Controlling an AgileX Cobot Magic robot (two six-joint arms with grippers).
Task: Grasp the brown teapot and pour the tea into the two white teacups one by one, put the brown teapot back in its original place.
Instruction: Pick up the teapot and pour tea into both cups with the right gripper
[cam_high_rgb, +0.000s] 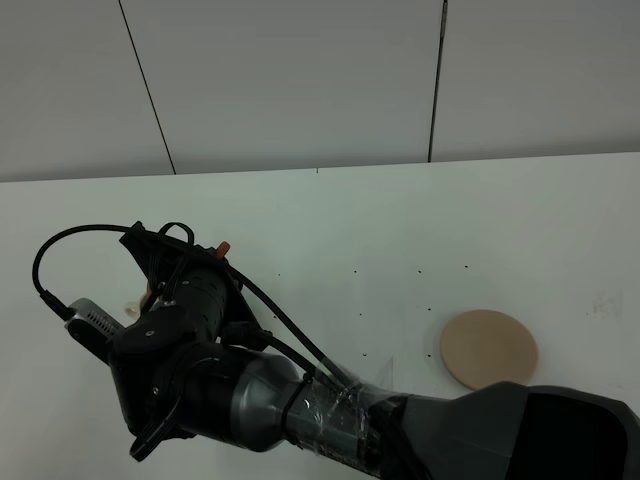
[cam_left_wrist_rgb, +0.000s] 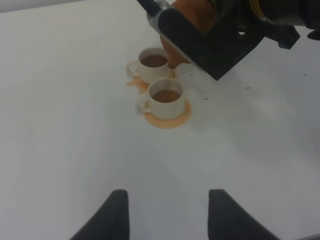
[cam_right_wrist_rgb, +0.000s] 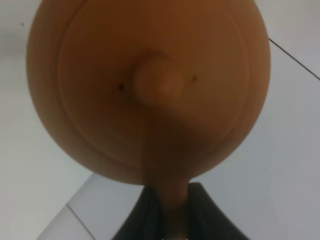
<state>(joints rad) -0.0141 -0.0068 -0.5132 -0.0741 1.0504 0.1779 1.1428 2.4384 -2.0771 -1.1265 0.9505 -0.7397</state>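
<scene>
**Tea going into the second cup**

White table (cam_high_rgb: 400, 220) and a pale wall fill the room. The right arm's jaws (cam_right_wrist_rgb: 167, 212) are pinched tight on the loop handle of the round reddish-brown clay teapot (cam_right_wrist_rgb: 150, 90). The pot is tipped over the cups, with its knobbed lid facing the wrist camera. A thin stream runs from its spout into the nearer small white teacup (cam_left_wrist_rgb: 166, 97) on a round orange coaster (cam_left_wrist_rgb: 170, 119). That cup has brown tea in it. The farther small white teacup (cam_left_wrist_rgb: 152, 64) is just behind it and also holds brown tea. To pour well, I think the arm should keep the spout right above the cup and tip back slowly before it fills up. The flat round tan disc (cam_high_rgb: 489, 349) sits well apart, bare, waiting for the pot. The left arm's jaws (cam_left_wrist_rgb: 167, 215) are spread wide and hold nothing.
</scene>
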